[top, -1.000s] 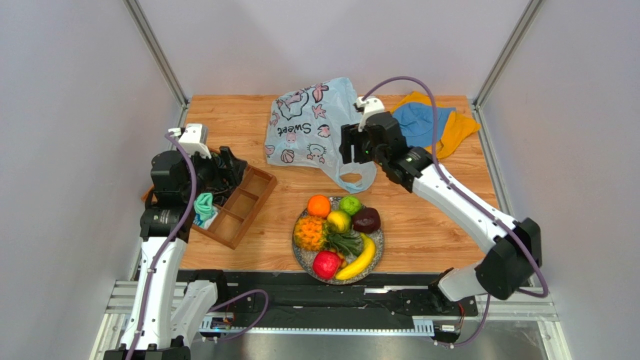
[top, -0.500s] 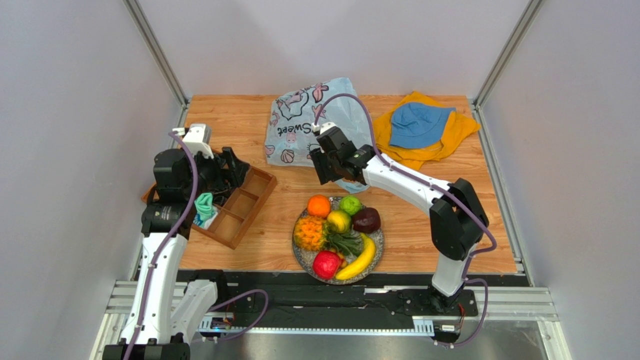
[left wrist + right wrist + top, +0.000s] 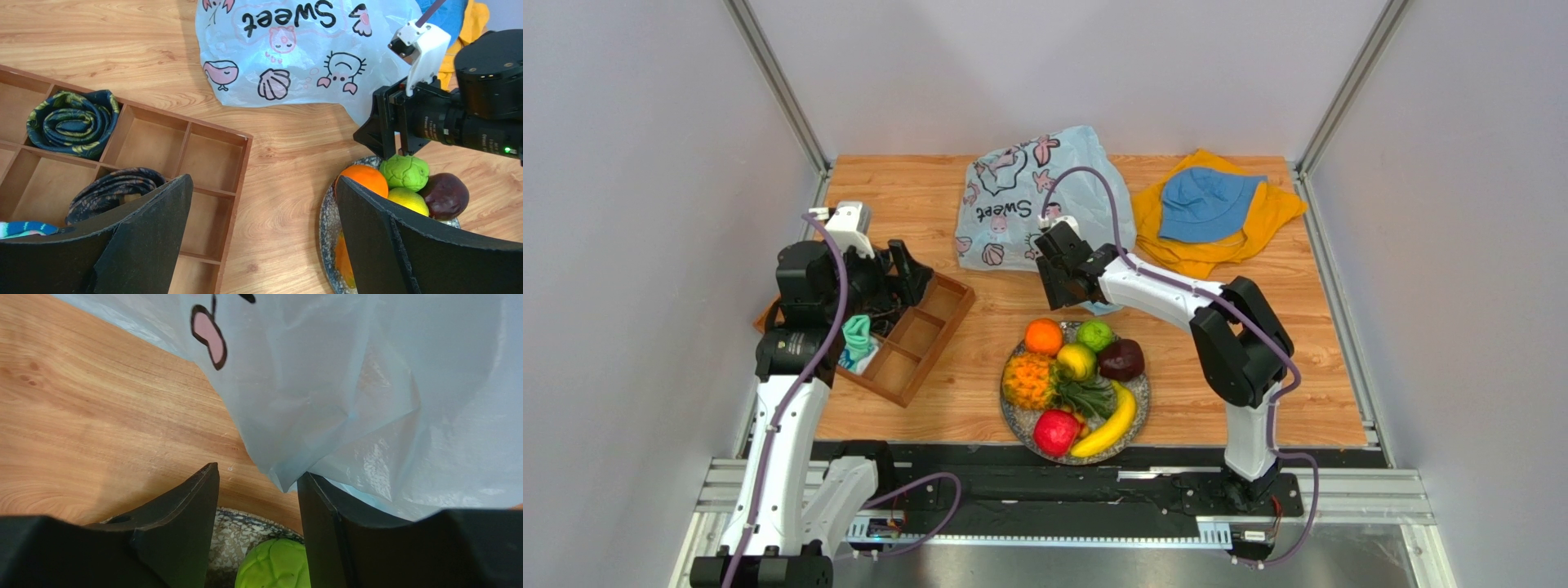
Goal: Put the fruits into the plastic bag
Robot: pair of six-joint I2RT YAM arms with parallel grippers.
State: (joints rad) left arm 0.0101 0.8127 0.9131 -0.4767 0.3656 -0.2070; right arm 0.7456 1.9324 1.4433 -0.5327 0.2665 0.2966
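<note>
The fruits lie on a speckled plate (image 3: 1011, 423) at the front centre: orange (image 3: 1043, 336), green apple (image 3: 1095, 335), yellow-green fruit (image 3: 1076, 361), maroon fruit (image 3: 1122, 359), pineapple (image 3: 1028, 382), red apple (image 3: 1057, 431), banana (image 3: 1112, 423). The light blue plastic bag (image 3: 1026, 214) lies flat behind the plate. My right gripper (image 3: 1063, 288) is open at the bag's near edge; in the right wrist view (image 3: 258, 471) the bag (image 3: 368, 386) drapes by one finger, with the green apple (image 3: 273, 566) below. My left gripper (image 3: 264, 180) is wide open and empty over the table.
A wooden compartment tray (image 3: 928, 325) with rolled cloths sits at the left under my left arm. A blue hat (image 3: 1204, 202) on a yellow cloth (image 3: 1271, 214) lies at the back right. Grey walls stand on three sides.
My right arm came down to the bag's near edge by the plate. The left arm has barely moved.
</note>
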